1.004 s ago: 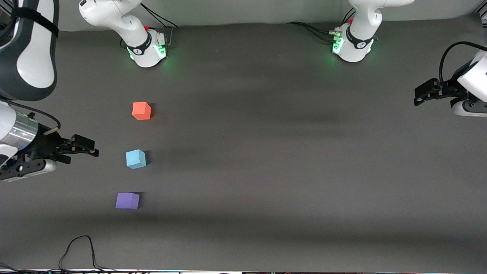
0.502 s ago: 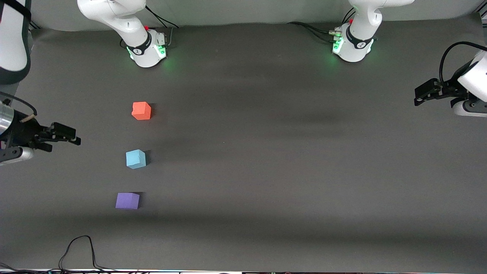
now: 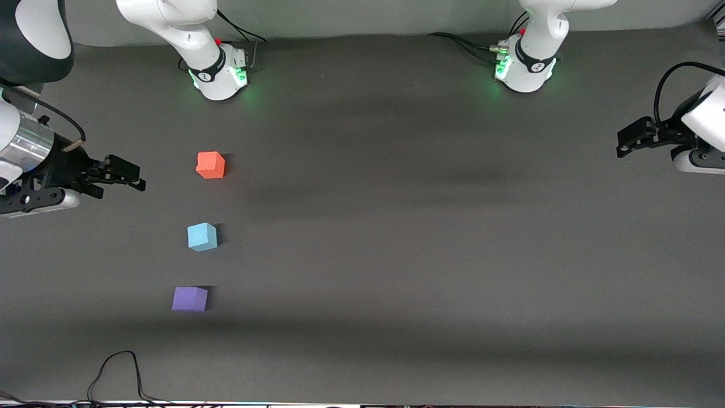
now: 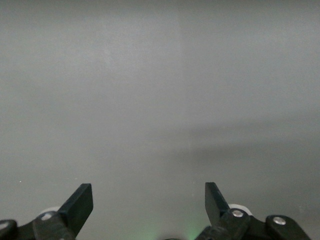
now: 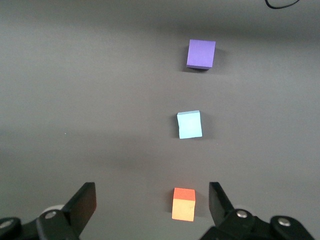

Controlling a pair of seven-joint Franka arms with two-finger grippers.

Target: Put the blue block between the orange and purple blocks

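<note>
The blue block (image 3: 202,237) rests on the counter (image 3: 430,238) between the orange block (image 3: 210,165) and purple block (image 3: 190,299), so placement appears complete; the right end effector (image 3: 129,175) and the waiting left end effector (image 3: 630,139) hang open and empty, clear of the blocks.

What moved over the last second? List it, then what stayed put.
The right claw, open and empty, drew back toward the table's edge, then came forward again, now farther from the front camera. The matte orange cube, sky-blue cube, purple cube and waiting left claw stayed put.
</note>
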